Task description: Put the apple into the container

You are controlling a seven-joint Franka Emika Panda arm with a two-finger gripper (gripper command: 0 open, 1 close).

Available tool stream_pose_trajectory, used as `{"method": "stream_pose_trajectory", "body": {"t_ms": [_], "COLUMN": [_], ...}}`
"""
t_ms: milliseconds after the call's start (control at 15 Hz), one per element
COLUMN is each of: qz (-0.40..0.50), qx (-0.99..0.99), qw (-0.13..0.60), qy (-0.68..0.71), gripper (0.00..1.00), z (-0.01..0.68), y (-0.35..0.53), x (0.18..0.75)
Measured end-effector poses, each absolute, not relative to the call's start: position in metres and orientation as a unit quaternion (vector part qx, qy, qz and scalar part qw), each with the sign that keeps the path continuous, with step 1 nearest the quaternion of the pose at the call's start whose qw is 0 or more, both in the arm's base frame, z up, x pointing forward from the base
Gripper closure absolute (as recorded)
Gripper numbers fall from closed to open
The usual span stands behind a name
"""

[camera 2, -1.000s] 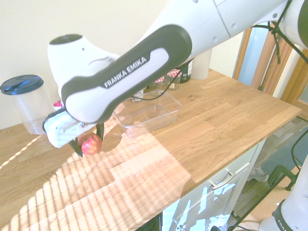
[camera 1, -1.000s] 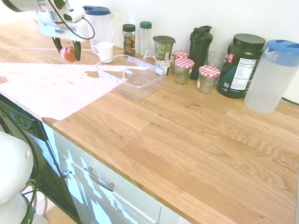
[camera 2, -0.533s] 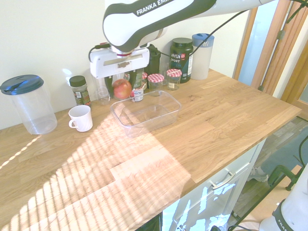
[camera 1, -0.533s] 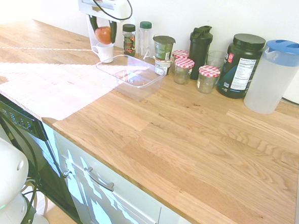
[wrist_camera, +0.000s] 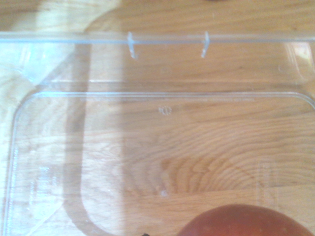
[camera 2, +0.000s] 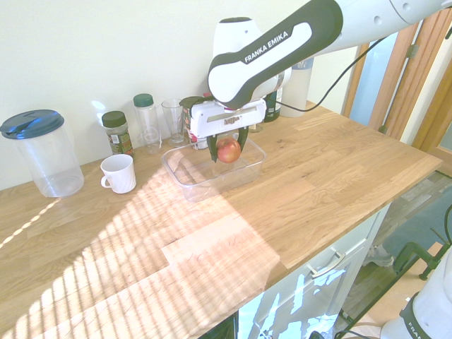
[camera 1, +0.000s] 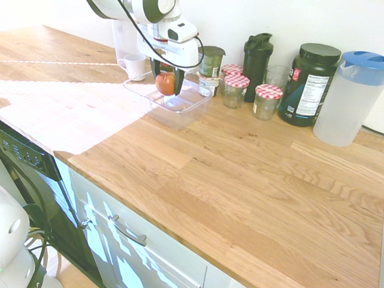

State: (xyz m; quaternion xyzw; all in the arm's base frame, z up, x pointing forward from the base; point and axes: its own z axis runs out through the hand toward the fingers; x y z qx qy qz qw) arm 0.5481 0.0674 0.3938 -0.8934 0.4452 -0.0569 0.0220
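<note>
Apple (camera 2: pixel 229 150) hangs over the tub (camera 2: pixel 200 189), gripped between the fingers of the pincer (camera 2: pixel 229 145), which is closed on its sides; the tub stands on a wooden bench (camera 1: pixel 241 186) with pale drawers (camera 1: pixel 172 247) below, sunlight striping the boards, a plain white wall (camera 2: pixel 85 56) behind and wood-framed doors (camera 2: pixel 402 78) beyond

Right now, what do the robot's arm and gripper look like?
The arm is glossy white with rounded, dark-edged casings, lettered FRANKA EMIKA, and a black cable runs along it. The gripper has a boxy white body and two dark, slender fingers.
</note>
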Motion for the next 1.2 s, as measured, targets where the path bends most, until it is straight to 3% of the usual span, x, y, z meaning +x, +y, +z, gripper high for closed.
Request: {"method": "stream_pose_trajectory", "body": {"t_ms": [67, 133, 867, 1200], "qz": [-0.054, -0.051, -0.050, -0.071], "qx": [-0.893, -0.892, -0.890, -0.890], "qw": [0.020, 0.018, 0.018, 0.031], "qy": [0.447, 0.449, 0.453, 0.450], "gripper": [1.00, 0.00, 0.00, 0.00], "z": [0.387, 0.381, 0.367, 0.422], "y": [0.065, 0.063, 0.061, 0.063], "x": [0.545, 0.542, 0.538, 0.546]}}
